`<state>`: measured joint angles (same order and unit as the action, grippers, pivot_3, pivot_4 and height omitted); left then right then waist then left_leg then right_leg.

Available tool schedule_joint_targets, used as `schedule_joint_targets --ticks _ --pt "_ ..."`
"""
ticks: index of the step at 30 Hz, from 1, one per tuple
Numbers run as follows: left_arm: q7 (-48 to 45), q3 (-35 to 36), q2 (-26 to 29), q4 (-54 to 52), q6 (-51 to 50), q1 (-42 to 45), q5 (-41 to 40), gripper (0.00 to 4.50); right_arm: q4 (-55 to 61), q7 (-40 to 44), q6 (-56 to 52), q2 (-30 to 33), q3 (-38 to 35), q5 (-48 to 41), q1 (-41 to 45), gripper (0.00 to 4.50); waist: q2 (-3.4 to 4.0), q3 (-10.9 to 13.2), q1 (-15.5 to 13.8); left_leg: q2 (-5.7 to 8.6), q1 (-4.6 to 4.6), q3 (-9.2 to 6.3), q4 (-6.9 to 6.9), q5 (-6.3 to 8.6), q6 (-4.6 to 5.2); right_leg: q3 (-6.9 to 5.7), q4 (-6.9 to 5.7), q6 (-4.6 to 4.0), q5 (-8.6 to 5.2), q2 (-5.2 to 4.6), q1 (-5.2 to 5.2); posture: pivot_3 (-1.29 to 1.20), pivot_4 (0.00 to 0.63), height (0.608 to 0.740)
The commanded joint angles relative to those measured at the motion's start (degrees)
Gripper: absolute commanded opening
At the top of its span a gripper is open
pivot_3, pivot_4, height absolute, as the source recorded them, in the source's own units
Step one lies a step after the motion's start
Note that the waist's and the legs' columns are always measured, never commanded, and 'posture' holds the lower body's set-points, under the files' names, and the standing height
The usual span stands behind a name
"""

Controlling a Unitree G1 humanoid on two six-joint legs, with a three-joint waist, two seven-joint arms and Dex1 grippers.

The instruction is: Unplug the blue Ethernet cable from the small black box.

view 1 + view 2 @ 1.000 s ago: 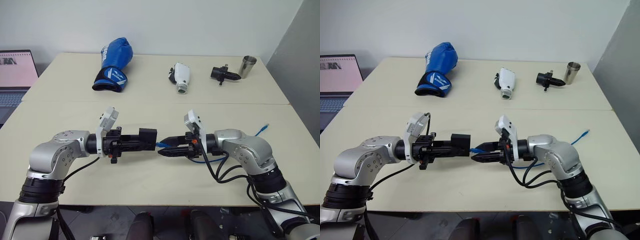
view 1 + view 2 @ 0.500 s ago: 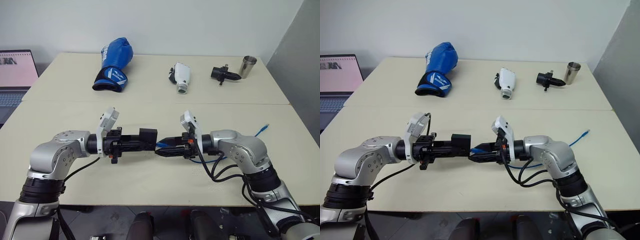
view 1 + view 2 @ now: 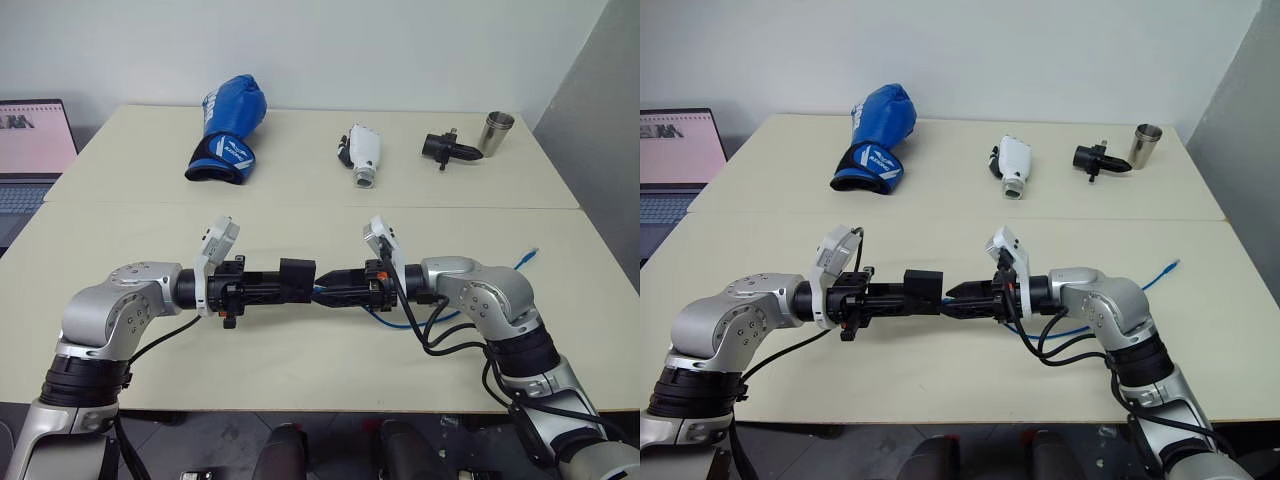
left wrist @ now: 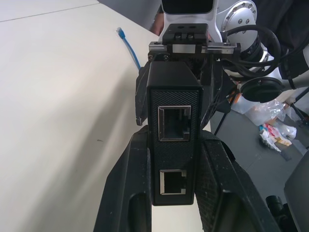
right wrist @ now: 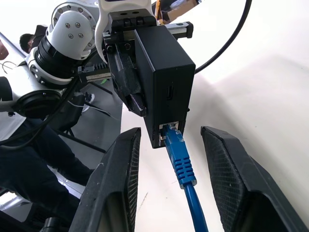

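Observation:
My left gripper (image 3: 290,284) is shut on the small black box (image 3: 297,274), holding it level above the table with its ports facing the right arm. The blue Ethernet cable (image 5: 181,165) is plugged into the box's (image 5: 161,63) lower port. It runs back under my right arm, and its far end (image 3: 527,258) lies on the table. My right gripper (image 3: 326,290) is open. Its two fingers (image 5: 120,183) stand either side of the blue plug, close to the box, with a gap to the plug on both sides.
Along the far half of the table (image 3: 300,350) lie a blue boxing glove (image 3: 225,128), a white gadget (image 3: 362,152), a black pronged gadget (image 3: 446,148) and a metal cup (image 3: 496,131). A laptop (image 3: 30,150) stands off the table's left edge.
My right gripper has moved left, toward the box, so its fingertips now flank the plug at the port, and it has rolled slightly. The left gripper and the box have stayed still.

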<state>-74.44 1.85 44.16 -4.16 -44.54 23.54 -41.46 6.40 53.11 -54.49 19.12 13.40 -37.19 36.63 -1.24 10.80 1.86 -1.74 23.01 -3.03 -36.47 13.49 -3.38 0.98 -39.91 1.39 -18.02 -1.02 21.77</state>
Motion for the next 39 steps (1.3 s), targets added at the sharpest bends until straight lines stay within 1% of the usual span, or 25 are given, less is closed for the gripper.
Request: schedule_joint_targets --ticks 1,6,7,8,22,30,36,39 --pt "-0.6 0.5 0.2 -1.7 0.6 0.1 -0.5 0.78 1.3 0.7 0.2 0.3 -0.8 -0.8 0.7 1.61 0.0 0.0 0.0 0.0 0.0 0.0 0.0 0.0 0.0 0.0 0.0 0.0 0.0 0.0 0.0 0.0 0.15 0.74" --pt "-0.4 0.3 -0.1 -1.4 0.6 0.5 -0.4 0.78 1.9 1.6 0.9 1.2 0.4 0.1 0.3 0.27 0.0 0.0 0.0 0.0 0.0 0.0 0.0 0.0 0.0 0.0 0.0 0.0 0.0 0.0 0.0 0.0 0.15 0.74" --pt "-0.4 0.3 -0.1 -1.3 0.6 0.6 -0.4 0.78 2.1 1.8 1.1 1.3 0.6 0.2 0.3 0.08 0.0 0.0 0.0 0.0 0.0 0.0 0.0 0.0 0.0 -0.01 0.0 0.0 0.0 0.0 0.0 0.0 0.15 0.74" --pt "-0.3 0.3 -0.3 -1.2 0.6 0.7 -0.4 0.78 2.3 2.1 1.4 1.6 1.0 0.5 0.3 0.03 0.0 0.0 0.0 0.0 0.0 0.0 0.0 0.0 0.0 -0.01 0.0 0.0 0.0 0.0 0.0 0.0 0.15 0.74" --pt "-0.3 0.6 -0.1 -1.4 0.1 0.6 -0.8 0.78 2.5 3.0 3.1 2.7 2.1 1.5 0.0 0.0 0.0 0.0 0.0 0.0 0.0 0.0 0.01 0.0 0.0 0.0 0.0 0.0 0.0 0.0 0.0 0.0 0.15 0.74" --pt "-0.6 1.7 1.3 0.8 0.6 1.2 0.4 0.78 1.9 5.0 3.8 6.2 1.3 2.2 -1.1 0.0 0.0 0.0 0.0 0.0 0.0 0.0 0.01 0.0 0.0 -0.01 0.0 0.0 0.0 0.0 0.0 0.0 0.15 0.74" --pt "0.3 1.3 0.8 0.3 0.3 1.6 0.1 0.78 2.4 4.4 3.8 6.2 0.4 1.4 -1.1 0.0 0.0 0.0 0.0 0.0 0.0 0.0 0.01 0.0 0.0 -0.01 0.0 0.0 0.0 0.0 0.0 0.0 0.15 0.74" --pt "0.8 0.9 0.2 -0.2 -0.1 1.8 -0.3 0.78 3.4 2.9 2.9 4.9 -0.3 0.3 -0.8 0.0 0.0 0.0 0.0 0.0 0.0 0.0 0.01 0.0 0.0 0.0 0.0 0.0 0.0 0.0 0.0 0.0 0.15 0.74"
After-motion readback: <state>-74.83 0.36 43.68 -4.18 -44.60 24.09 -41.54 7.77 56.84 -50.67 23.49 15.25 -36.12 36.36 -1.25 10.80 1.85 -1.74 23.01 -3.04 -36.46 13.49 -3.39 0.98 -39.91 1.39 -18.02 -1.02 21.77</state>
